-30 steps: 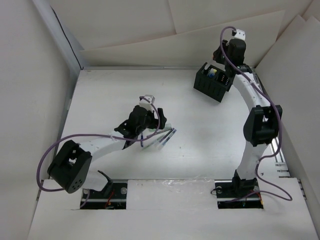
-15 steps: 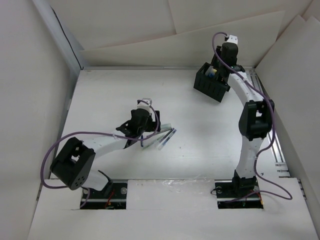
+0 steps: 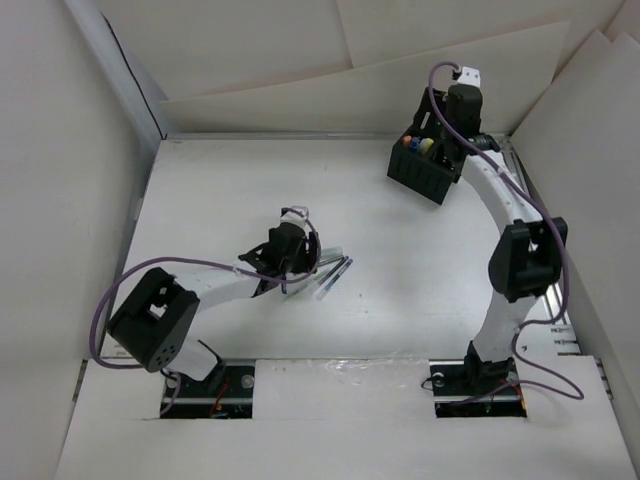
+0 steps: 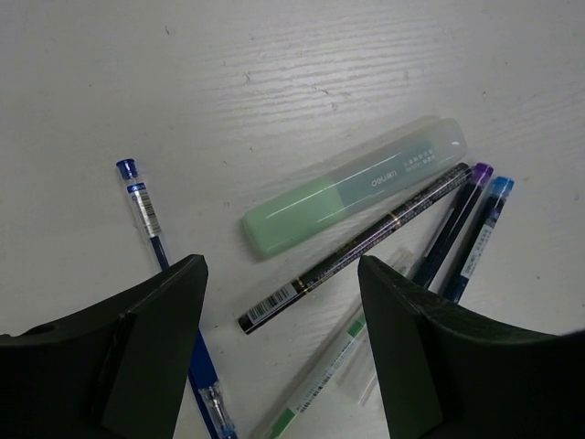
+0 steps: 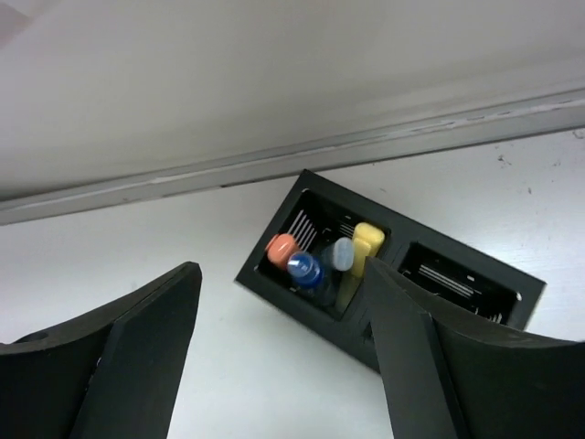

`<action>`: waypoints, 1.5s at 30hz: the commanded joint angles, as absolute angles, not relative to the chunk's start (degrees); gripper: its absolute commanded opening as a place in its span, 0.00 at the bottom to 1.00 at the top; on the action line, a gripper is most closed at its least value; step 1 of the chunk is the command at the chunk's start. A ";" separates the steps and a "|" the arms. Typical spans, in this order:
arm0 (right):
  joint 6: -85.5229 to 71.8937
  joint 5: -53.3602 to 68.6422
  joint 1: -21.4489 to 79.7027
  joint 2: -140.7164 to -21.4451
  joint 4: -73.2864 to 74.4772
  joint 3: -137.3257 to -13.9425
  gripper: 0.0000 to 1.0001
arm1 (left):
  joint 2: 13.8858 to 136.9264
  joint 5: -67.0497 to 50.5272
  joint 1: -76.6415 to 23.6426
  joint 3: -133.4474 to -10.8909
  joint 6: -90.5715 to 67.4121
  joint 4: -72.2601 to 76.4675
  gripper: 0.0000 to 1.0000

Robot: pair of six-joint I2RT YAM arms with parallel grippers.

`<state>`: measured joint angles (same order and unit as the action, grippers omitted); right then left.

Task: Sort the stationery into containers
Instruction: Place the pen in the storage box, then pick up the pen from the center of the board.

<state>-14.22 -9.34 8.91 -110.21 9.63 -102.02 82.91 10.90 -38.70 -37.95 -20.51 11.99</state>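
Overhead, I see the white table [image 3: 220,190] with the black organiser box [image 3: 425,172] at 1 o'clock and the loose pens [image 3: 330,275] near the middle. The left gripper [image 3: 300,268] hangs low over the pens' 9 o'clock end. The right gripper [image 3: 437,143] is poised above the box.

Left wrist view: my jaws stand apart with nothing between them. Below them lie a pale green translucent marker [image 4: 356,197], a black pen with gold print [image 4: 366,247], a purple-capped pen [image 4: 457,215] and a blue-capped pen [image 4: 480,233] at 3 o'clock, a clear green-ink pen [image 4: 320,384] at 6 o'clock, and a blue ballpoint [image 4: 142,206] at 9 o'clock. All rest on the table.

Right wrist view: these jaws are likewise spread and empty. The box's 9 o'clock compartment holds an orange cap [image 5: 281,245], a blue marker [image 5: 304,268], a pale cap [image 5: 343,253] and a yellow marker [image 5: 367,240]; the 3 o'clock compartment [image 5: 452,279] looks empty.

I judge the step in hand to be the left arm's pick. Next I must lower, straddle one pen only, and close squarely across its barrel.
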 commanded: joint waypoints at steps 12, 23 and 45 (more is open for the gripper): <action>-20.56 -1.76 12.83 -87.37 2.64 -79.55 0.31 | 86.57 11.69 -39.55 -45.96 -13.46 9.68 0.62; -20.57 1.40 12.83 -83.76 2.64 -76.29 0.47 | 90.44 11.17 -39.55 -47.90 -11.08 8.26 0.62; -20.57 3.16 12.83 -84.81 2.64 -75.76 0.52 | 98.61 13.53 -41.40 -54.57 -9.49 3.43 0.49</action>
<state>-20.38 2.37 12.51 -85.14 5.52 -75.94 97.62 11.60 -41.19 -51.75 -10.22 5.76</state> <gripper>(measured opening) 0.516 0.501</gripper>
